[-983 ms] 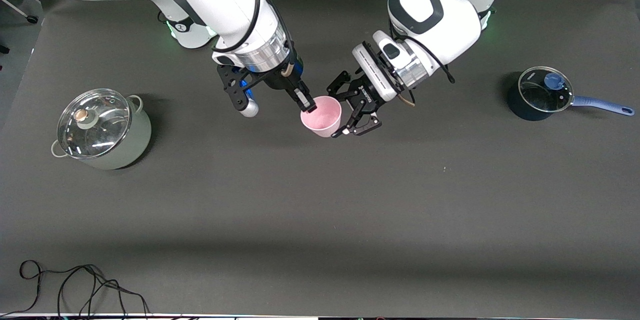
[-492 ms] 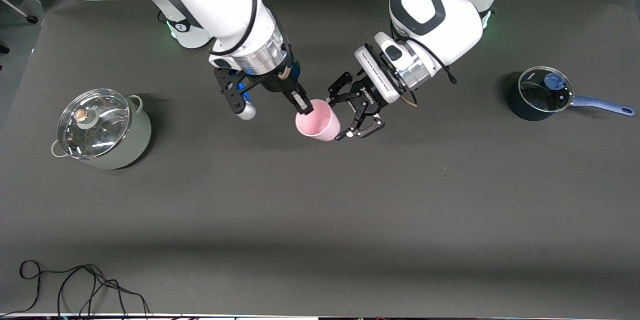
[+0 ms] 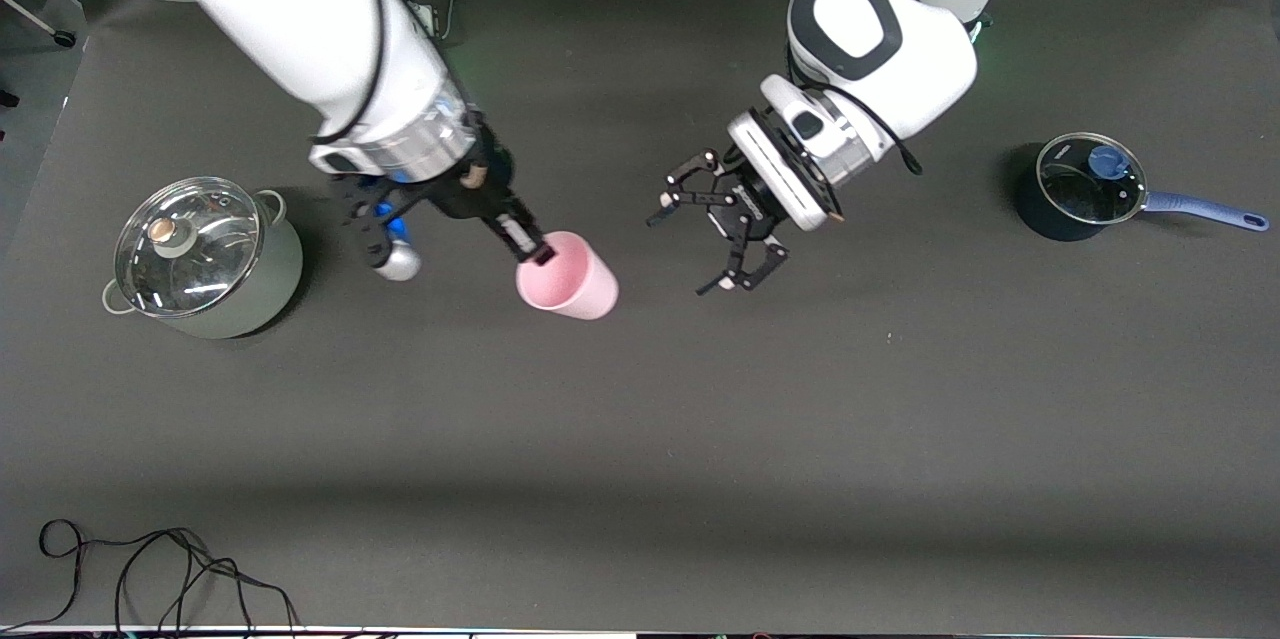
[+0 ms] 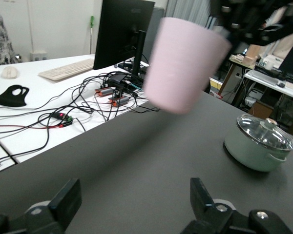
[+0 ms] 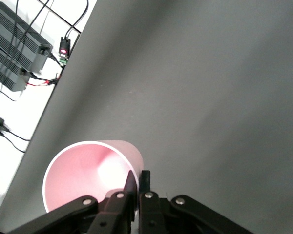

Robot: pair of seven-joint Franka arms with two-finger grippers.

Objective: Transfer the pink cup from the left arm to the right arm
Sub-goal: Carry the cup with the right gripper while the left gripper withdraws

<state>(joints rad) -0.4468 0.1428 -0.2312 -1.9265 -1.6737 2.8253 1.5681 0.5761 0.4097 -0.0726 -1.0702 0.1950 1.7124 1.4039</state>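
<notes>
Front view shows the pink cup (image 3: 567, 289) left of centre in the frame, pinched at its rim by the right gripper (image 3: 532, 250), whose 2 slim fingers are clamped on the wall; the right wrist view confirms that pinch. A second ago the left gripper (image 3: 715, 240) was closed on this cup at mid-frame. Its jaws now stand spread apart and empty, well clear of the cup, which has travelled toward the lidded pot (image 3: 200, 257). Judging by this, the handover looks complete.
</notes>
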